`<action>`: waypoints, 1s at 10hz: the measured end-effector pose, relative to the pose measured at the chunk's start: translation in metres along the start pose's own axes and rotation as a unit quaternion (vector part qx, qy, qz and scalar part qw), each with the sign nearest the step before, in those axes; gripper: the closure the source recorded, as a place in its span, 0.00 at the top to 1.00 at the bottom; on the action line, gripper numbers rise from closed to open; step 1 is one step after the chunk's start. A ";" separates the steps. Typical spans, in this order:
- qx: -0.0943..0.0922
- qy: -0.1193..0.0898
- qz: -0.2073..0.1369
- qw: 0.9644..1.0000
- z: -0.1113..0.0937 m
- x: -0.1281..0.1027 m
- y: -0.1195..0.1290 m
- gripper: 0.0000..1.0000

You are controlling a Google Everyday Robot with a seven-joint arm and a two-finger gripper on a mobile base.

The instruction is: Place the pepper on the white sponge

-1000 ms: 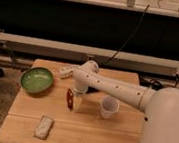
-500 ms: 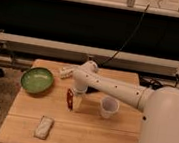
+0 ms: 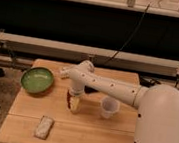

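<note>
Barely shifted, the gripper (image 3: 73, 104) hangs over the table (image 3: 89, 132), pepper (image 3: 69, 99) half-hidden beside it; grasp unclear; white sponge (image 3: 43, 127) apart.

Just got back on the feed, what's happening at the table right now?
The robot's white arm reaches over the wooden table, its pincer pointing down near the middle. The slim dark red pepper is right at the pincer; whether it is gripped is unclear. The flat off-white sponge lies apart by the near edge, nothing on it yet. A round green bowl and small pale cup flank the pincer.
</note>
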 end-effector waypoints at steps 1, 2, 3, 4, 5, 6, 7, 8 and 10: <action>-0.004 0.000 -0.004 1.000 0.003 -0.005 0.001 0.80; -0.008 -0.002 -0.011 1.000 0.007 -0.015 0.002 0.80; -0.010 -0.003 -0.013 1.000 0.009 -0.018 0.003 0.80; -0.011 -0.004 -0.014 1.000 0.010 -0.020 0.003 0.80; -0.011 -0.005 -0.014 1.000 0.010 -0.023 0.003 0.80; -0.009 -0.004 -0.015 1.000 0.011 -0.027 0.004 0.78; -0.007 -0.002 -0.016 1.000 0.012 -0.030 0.003 0.72; -0.004 0.002 -0.016 1.000 0.012 -0.031 0.003 0.62; 0.005 0.012 -0.015 1.000 0.012 -0.029 0.001 0.40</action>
